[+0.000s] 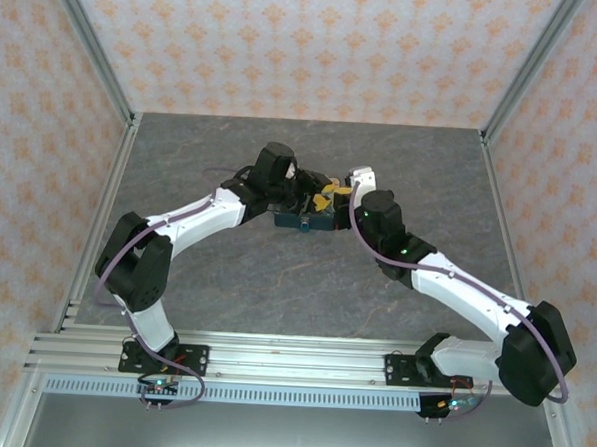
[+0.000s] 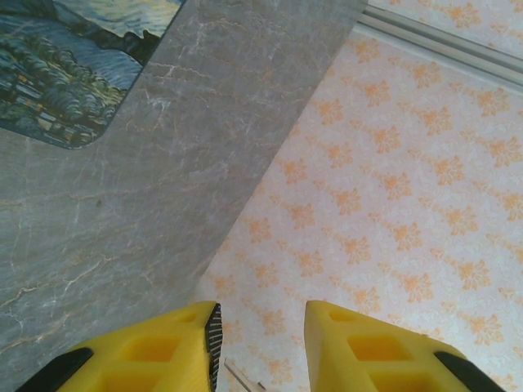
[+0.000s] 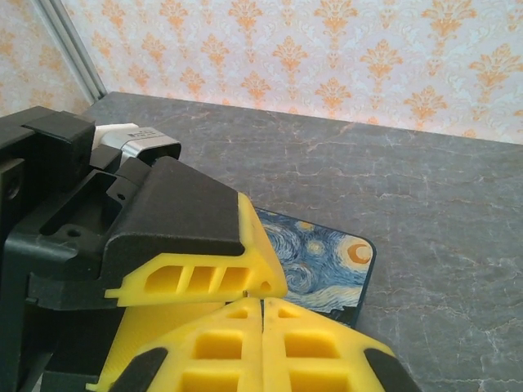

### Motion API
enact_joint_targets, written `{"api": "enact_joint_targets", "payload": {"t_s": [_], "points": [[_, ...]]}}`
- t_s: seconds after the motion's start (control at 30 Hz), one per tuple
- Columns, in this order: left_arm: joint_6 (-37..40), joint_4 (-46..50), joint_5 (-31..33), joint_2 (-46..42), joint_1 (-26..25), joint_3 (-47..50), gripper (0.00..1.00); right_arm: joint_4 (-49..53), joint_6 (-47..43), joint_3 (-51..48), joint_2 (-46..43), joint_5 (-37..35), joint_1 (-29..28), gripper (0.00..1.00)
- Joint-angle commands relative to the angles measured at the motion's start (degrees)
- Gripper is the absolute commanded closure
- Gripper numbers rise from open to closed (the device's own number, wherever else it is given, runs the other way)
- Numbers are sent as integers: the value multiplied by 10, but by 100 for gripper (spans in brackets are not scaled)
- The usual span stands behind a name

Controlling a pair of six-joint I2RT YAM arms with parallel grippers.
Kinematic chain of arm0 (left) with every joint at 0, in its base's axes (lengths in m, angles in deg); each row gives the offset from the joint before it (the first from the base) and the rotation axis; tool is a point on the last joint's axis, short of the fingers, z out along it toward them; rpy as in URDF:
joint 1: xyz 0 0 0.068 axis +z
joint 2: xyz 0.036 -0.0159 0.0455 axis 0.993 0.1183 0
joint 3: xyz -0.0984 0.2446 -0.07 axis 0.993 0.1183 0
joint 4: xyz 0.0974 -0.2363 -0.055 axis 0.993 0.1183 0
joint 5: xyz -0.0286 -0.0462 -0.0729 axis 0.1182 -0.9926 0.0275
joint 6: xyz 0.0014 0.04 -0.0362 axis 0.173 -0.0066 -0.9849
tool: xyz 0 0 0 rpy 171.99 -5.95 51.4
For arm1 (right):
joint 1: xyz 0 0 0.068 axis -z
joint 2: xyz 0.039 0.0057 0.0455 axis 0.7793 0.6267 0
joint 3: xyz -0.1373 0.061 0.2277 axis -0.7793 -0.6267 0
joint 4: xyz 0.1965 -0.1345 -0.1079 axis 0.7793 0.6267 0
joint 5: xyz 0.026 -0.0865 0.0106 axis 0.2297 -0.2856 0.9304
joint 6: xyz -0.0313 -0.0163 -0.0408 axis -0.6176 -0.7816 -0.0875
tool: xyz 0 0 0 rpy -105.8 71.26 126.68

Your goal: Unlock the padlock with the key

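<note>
The dark blue starry-patterned box (image 1: 301, 222) lies mid-table; it also shows in the left wrist view (image 2: 65, 73) and the right wrist view (image 3: 335, 261). Both grippers meet just above it. My right gripper (image 3: 261, 300) is shut, and a tiny pale sliver, the key (image 3: 245, 291), pokes out at its tips. Those tips point into the gap of my left gripper (image 2: 261, 309), whose yellow fingers (image 3: 204, 273) stand apart. A thin pale strip of the key (image 2: 240, 375) sits low in that gap, close to the left pad. The padlock is hidden under the grippers (image 1: 327, 199).
The grey marbled table (image 1: 275, 282) is ringed by orange-patterned walls (image 1: 308, 44) with metal corner posts (image 1: 88, 42). A slotted rail (image 1: 291, 358) runs along the near edge by the arm bases. The box sits just behind the table's centre.
</note>
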Motion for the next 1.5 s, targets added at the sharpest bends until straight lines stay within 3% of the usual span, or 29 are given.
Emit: {"api": "enact_joint_targets", "payload": {"t_s": [0.0,0.7,0.8,0.9,1.13,1.47], "points": [[-7,10,1,-7,-7,-20,67,0,-12,22,11,-6,-3,100],[-5,26,22,5,-6,-28,39,3,11,-5,5,17,-3,100],[-6,21,21,5,-7,-27,39,-1,12,-5,9,19,-3,100],[-8,13,19,4,-7,-26,44,-1,13,-3,15,20,-3,100],[-10,7,17,5,-10,-27,68,-6,15,3,31,21,-3,100],[-10,4,16,8,-12,-26,86,-10,17,5,36,21,-3,100]]}}
